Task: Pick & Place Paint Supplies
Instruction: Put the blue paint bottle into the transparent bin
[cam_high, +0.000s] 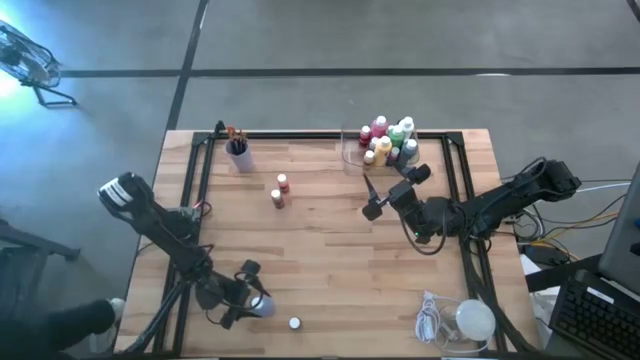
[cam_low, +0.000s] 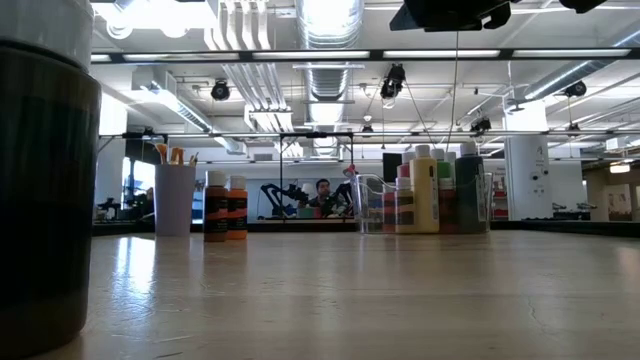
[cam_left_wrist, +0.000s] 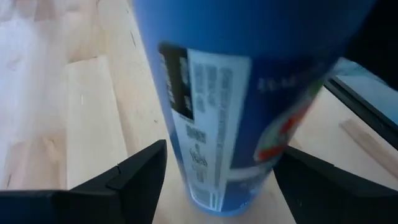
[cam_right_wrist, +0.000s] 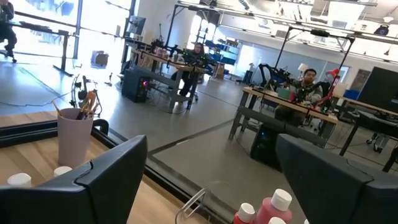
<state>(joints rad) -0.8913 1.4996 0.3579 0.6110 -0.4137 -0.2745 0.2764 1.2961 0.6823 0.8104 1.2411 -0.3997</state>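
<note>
Left hand (cam_high: 243, 298), lower left of high view, fingers spread wide around blue bottle (cam_left_wrist: 249, 93) standing on the surface (cam_high: 330, 260), not gripping. Risk: a finger clips the bottle, tipping it. Mid-frame: two orange bottles (cam_high: 280, 191). Right hand (cam_high: 393, 188) wide, empty, above centre, near bottles in clear tray (cam_high: 350, 150), upper middle; could knock them.

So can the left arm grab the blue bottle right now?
Probably yes. The left gripper is open with the blue bottle standing between its fingers, and nothing is in the way.
</note>
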